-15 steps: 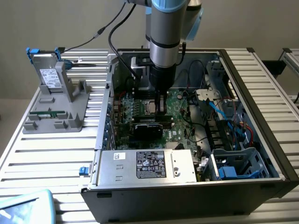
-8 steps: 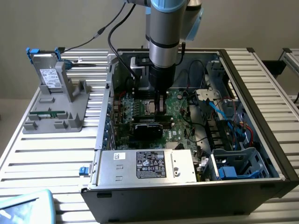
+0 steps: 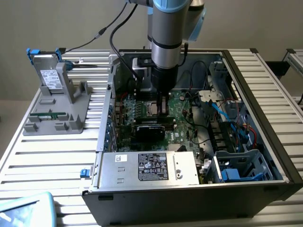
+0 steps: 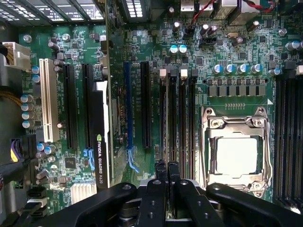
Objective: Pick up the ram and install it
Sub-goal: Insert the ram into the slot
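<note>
Arm [image 3: 165, 28], grey and light blue, is reaching down into the open black desktop PC case [image 3: 279, 156], which sits on the ribbed metal bench [image 3: 47, 156].

Pincer [image 3: 162, 110] [image 4: 167, 169]: black fingers [image 4: 173, 178] are closed on the thin ram stick. It is visible edge-on, clamped between them in the wrist view.

Pincer position: low over the green motherboard [image 4: 236, 47], tips above the bank of black memory slots [image 4: 182, 118] just beside the silver-framed CPU socket [image 4: 236, 151]. Can't tell from either view whether the tips are touching the slots.

The ram [image 3: 51, 114], a thin circuit-board stick, is in the case, held by the pincer over the memory slots. Another green stick stands on edge in the grey plastic fixture [image 3: 71, 120] on the bench at the exterior view's left, well apart from the pincer.

Same fixture holds a grey boxy drive with a white sticker and blue tabs [image 3: 49, 75], standing upright behind that other stick.

Other items inside the case:
- Black NVIDIA Quadro graphics card [image 4: 100, 156] sits edge-on in an expansion slot, on the far side of the memory slots from the CPU socket.
- Silver power supply box with a black label [image 3: 147, 168] is along the near wall in the exterior view.
- Blue and red cables [image 3: 236, 120] run at the exterior view's right.
</note>
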### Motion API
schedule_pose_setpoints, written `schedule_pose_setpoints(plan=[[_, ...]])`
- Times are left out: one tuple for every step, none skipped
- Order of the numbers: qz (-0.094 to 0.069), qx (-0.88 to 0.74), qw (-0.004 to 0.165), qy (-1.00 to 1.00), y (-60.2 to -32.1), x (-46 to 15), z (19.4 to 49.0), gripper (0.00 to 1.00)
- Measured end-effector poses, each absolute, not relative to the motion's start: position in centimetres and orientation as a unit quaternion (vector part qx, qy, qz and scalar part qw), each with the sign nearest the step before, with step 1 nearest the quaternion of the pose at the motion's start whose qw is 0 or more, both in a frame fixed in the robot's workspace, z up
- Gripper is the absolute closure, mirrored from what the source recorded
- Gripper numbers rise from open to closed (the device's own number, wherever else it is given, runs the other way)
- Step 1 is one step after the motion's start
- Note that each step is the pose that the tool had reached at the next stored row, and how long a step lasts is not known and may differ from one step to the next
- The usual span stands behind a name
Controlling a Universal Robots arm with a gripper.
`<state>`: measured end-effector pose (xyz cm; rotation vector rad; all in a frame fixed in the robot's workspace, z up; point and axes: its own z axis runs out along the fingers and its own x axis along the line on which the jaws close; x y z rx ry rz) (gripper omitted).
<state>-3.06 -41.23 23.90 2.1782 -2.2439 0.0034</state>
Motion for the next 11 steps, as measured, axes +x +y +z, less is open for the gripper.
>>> schedule_pose_setpoints(plan=[[0.001, 0.698, 0.007, -0.717, -41.24, -2.96, 23.9, 0.87], [0.001, 0.698, 0.007, -0.716, -41.24, -2.93, 23.9, 0.87], [0.001, 0.698, 0.007, -0.716, -41.24, -2.93, 23.9, 0.87], [0.001, 0.698, 0.007, -0.716, -41.24, -2.93, 23.9, 0.87], [0.001, 0.699, 0.007, -0.715, -41.24, -2.93, 23.9, 0.87], [0.001, 0.699, 0.007, -0.715, -41.24, -2.93, 23.9, 0.87], [0.001, 0.7, 0.007, -0.714, -41.24, -2.93, 23.9, 0.87], [0.001, 0.701, 0.007, -0.713, -41.24, -2.93, 23.9, 0.87], [0.001, 0.702, 0.007, -0.713, -41.24, -2.93, 23.9, 0.87], [0.001, 0.702, 0.007, -0.712, -41.24, -2.93, 23.9, 0.87], [0.001, 0.702, 0.007, -0.712, -41.24, -2.93, 23.9, 0.87]])
